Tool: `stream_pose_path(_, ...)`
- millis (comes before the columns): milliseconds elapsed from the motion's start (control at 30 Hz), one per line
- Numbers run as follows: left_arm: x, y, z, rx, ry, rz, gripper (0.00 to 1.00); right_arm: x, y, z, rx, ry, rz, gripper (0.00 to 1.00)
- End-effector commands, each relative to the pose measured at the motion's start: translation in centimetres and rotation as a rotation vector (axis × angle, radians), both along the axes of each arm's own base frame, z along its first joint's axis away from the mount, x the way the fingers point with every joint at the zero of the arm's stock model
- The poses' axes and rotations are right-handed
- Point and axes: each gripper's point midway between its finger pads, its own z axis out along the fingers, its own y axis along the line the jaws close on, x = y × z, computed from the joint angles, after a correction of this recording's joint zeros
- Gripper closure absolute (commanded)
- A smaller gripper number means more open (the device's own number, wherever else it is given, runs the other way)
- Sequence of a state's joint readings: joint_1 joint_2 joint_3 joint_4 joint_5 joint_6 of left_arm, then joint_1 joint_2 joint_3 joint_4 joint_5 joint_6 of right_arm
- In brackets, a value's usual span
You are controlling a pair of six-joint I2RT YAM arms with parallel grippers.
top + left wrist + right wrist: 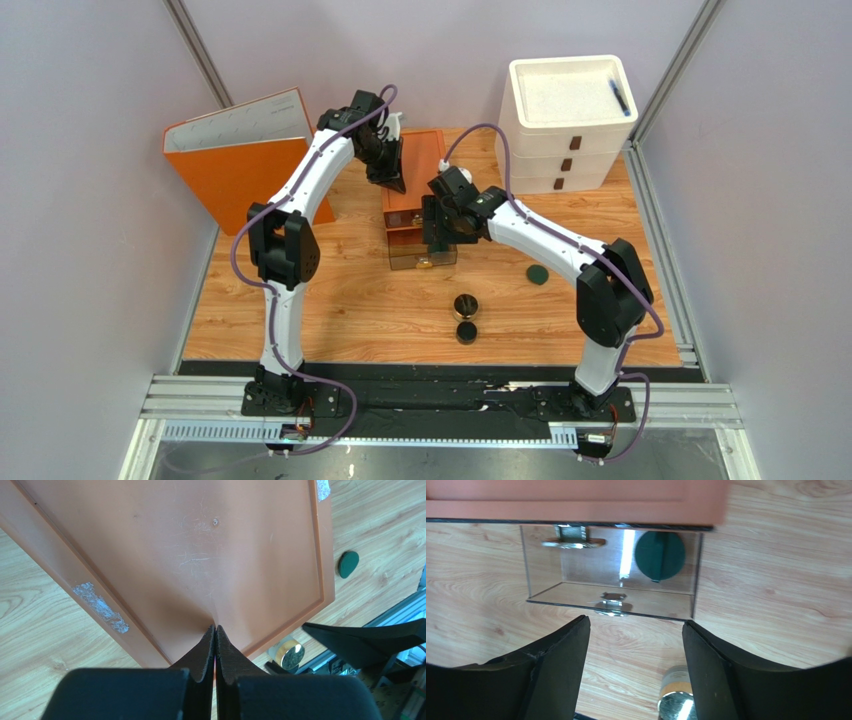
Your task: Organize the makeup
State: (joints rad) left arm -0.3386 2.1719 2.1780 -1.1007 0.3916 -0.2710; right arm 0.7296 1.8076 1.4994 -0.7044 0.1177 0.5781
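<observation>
Orange binder (240, 165) at far left, white three-drawer unit (545, 142) at far right, black pen (620, 97) on its top.

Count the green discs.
2. One green disc sits in the open clear drawer; the second disc lies on the table, to its right. More may be hidden in the orange box.

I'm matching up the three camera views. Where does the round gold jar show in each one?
Top view: the gold jar stands on the table near the centre, in front of the orange drawer box.
Left wrist: lower right, beyond the box's corner.
Right wrist: at the bottom edge, right of centre.
Shared landmark: the orange drawer box.
</observation>
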Motion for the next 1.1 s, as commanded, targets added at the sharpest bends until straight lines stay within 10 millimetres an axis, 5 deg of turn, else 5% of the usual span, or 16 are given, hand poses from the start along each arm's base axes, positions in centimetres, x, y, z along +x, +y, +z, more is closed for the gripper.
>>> stream_pose_path(0,-1.4,1.6,-1.5,0.076,0.055,-0.012,1.0,0.4,-5.3,2.5,-0.051,-0.094,-0.159,0.26)
stream_pose_path(267,-1.4,1.5,-1.8,0.073,0.061,-0.012,1.0,-1.3,-16.7,-3.8,-0.188,0.062,-0.385,0.25)
stream_pose_path(467,-1.6,1.5,-1.8,0.072,0.064,-0.012,1.0,-2.3,-20.9,-8.0,-0.271,0.184,-0.464,0.25)
stream_pose_path(867,-1.8,1.6,-2.0,0.077,0.07,-0.015,1.0,-4.0,-23.0,-13.6,-0.288,0.343,-0.483,0.33)
stream_pose_path(967,-1.8,1.8,-2.0,0.083,0.069,-0.011,1.0,-4.0,-23.1,-13.8,-0.27,0.325,-0.472,0.47)
stream_pose_path(1000,-1.8,1.8,-2.0,0.084,0.069,-0.012,1.0,-3.8,-23.0,-13.6,-0.262,0.313,-0.463,0.67)
stream_pose_path(1067,-1.7,1.7,-1.9,0.082,0.068,-0.012,1.0,-3.7,-22.8,-13.4,-0.251,0.313,-0.452,0.8)
